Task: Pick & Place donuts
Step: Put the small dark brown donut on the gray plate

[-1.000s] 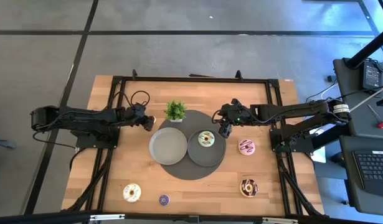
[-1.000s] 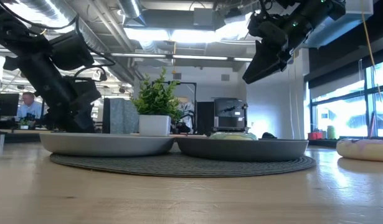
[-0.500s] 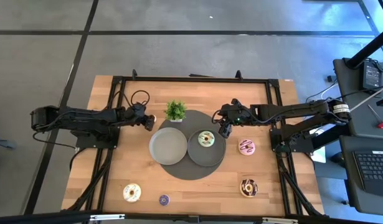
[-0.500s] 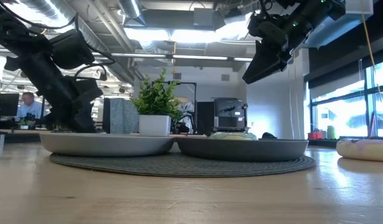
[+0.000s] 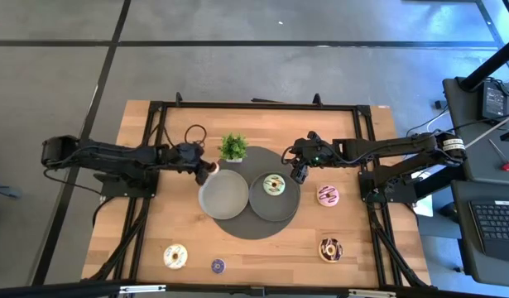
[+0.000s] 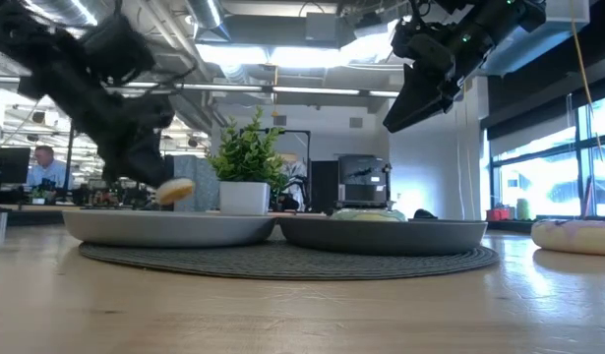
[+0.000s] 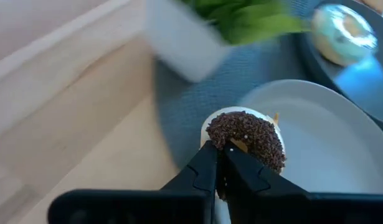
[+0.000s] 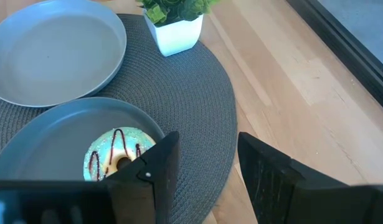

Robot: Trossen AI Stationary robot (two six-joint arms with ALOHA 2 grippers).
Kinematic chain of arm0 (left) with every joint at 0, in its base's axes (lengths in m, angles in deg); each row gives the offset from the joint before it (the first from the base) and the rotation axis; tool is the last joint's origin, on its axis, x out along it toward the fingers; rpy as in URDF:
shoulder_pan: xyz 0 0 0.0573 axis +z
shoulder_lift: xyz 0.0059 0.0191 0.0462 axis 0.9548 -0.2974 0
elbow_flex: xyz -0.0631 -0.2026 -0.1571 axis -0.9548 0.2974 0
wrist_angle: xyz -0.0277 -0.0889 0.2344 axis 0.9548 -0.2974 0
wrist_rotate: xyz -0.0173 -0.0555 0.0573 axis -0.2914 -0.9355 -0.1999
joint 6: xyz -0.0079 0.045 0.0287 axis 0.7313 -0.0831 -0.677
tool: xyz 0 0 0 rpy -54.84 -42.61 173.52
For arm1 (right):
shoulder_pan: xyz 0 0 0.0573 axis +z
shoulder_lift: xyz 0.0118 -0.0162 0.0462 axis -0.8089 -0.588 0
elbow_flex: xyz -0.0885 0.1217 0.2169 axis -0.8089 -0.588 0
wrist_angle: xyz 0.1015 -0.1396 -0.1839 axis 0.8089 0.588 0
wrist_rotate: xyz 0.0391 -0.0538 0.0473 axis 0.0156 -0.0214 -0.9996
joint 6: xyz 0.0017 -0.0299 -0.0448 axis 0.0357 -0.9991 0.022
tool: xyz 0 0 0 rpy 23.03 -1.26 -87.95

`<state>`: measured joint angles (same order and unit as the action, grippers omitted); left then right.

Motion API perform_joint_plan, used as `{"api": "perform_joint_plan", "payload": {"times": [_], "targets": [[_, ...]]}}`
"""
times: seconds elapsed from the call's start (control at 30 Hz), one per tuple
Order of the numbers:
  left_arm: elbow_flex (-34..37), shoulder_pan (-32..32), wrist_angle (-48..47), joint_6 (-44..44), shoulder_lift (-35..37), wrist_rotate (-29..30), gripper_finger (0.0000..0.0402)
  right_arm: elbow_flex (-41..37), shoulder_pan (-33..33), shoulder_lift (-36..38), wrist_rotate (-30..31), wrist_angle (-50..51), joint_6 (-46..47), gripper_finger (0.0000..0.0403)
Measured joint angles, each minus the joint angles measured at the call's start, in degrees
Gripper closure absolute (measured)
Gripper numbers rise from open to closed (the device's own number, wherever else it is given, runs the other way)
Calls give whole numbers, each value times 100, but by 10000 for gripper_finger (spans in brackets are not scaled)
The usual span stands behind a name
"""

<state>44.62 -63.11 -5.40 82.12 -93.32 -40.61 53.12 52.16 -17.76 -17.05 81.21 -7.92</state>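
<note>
A tiny brown donut (image 7: 247,135) with dark sprinkles on a cream base hangs over the left rim of the light grey plate (image 5: 223,197), with my left gripper (image 5: 204,168) shut on it. In the low view this donut (image 6: 174,190) is clear of the plate. A green iced donut (image 5: 274,184) lies flat on the dark grey plate (image 5: 275,209). My right gripper (image 5: 300,172) hovers open above that plate's far right rim, holding nothing. On the bare wood lie a pink donut (image 5: 327,195), a chocolate one (image 5: 330,248), a cream one (image 5: 175,256) and a tiny purple one (image 5: 218,266). My left gripper pinches the tiny donut's rim (image 7: 230,147) between its two fingertips, on the side nearest the arm. The fingers come slanting down from the table's left. The donut is lifted clear and sticks out tilted beyond the fingertips, sprinkled face up, over the light plate's rim.
Both plates sit on a round dark woven mat (image 5: 252,228). A small potted plant (image 5: 232,147) in a white pot stands on the mat's far edge, close to my left gripper. A black frame (image 5: 262,105) runs along the table's far edge. A person shows in the room behind (image 6: 44,162).
My left gripper has shut on the tiny brown donut on the wood left of the mat. It has then risen and gone toward the table's right, over the light plate's rim. The donut is lifted clear of the table.
</note>
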Motion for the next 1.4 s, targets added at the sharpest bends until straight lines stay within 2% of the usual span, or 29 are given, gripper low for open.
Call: {"api": "perform_joint_plan", "payload": {"times": [0.23, 0.47, 0.7, 0.8, 0.93, 1.13, 1.4], "targets": [[-903, -1258, -936, 70, -269, 986, 390, -2, -2, 0, 0, 0, 0, 237], [-1268, -1955, -853, 256, -1430, 1124, 390, -2, -1, 0, 0, -2, 4, 237], [-1586, -1946, -829, 262, -2267, 1134, 386, -2, 0, 0, -1, 0, 42, 237], [-1629, -1891, -832, 260, -2409, 1132, 385, -2, 0, 0, -61, 44, 42, 237], [-1631, -1871, -833, 257, -2424, 1132, 385, -2, 0, 0, -436, 303, 32, 237], [-1631, -1871, -834, 229, -2424, 1130, 384, -2, 0, 0, -804, 1278, 69, 237], [-1631, -1871, -833, -10, -2424, 1132, 384, -4, 73, 0, -978, 3019, 1184, 237]]}}
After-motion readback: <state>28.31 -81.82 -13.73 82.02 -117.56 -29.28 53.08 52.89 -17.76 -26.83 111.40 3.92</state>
